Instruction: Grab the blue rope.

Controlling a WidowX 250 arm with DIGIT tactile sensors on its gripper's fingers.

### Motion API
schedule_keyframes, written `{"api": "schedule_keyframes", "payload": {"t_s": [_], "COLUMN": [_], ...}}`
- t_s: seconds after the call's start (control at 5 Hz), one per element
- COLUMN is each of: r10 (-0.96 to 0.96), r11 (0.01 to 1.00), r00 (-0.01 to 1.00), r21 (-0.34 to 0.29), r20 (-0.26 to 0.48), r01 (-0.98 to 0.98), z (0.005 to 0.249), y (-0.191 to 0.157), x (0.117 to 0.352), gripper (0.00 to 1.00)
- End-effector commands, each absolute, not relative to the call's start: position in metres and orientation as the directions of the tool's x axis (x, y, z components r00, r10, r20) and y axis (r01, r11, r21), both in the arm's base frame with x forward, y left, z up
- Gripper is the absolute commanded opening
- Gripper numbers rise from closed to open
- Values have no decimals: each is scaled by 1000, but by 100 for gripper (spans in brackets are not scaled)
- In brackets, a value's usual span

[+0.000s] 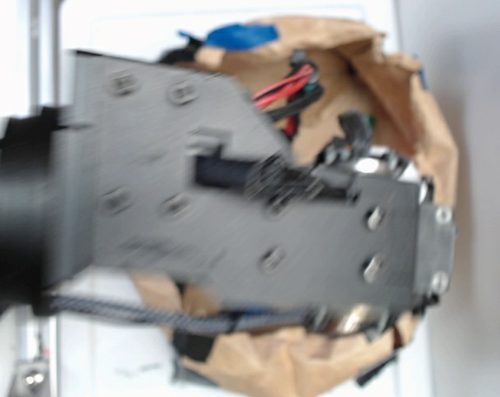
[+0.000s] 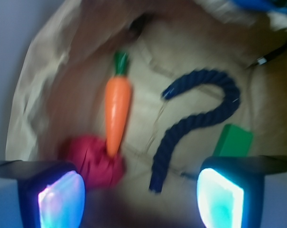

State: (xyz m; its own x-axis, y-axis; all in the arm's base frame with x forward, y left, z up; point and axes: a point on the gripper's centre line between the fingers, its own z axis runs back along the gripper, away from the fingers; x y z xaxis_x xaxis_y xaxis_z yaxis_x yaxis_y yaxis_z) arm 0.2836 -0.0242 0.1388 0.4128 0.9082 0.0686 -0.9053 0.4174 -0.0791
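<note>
**Open gripper poised above the rope**

The gripper, jaws spread wide and empty, hangs over the brown paper bag. The thick navy twisted rope, hook-curved, lies apparently flat right of the orange plastic carrot, reachable between the pads.

Blue rope twisted fibre, matt; carrot smooth glossy plastic; bag crinkled brown paper.
</note>
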Motion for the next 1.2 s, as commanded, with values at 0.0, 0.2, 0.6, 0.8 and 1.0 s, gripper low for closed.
{"api": "schedule_keyframes", "payload": {"t_s": [0.0, 0.2, 0.6, 0.8, 1.0], "r10": [913, 903, 897, 871, 832], "r11": [405, 425, 436, 486, 550], "r00": [396, 415, 426, 476, 541], "r21": [-118, -101, -67, -61, -56], "r20": [96, 109, 118, 120, 120], "r01": [-907, -899, -898, -872, -833], "z": [124, 111, 82, 80, 78], "y": [-4, 12, 22, 15, 3], "x": [276, 283, 293, 289, 280], "gripper": [100, 100, 100, 100, 100]}}
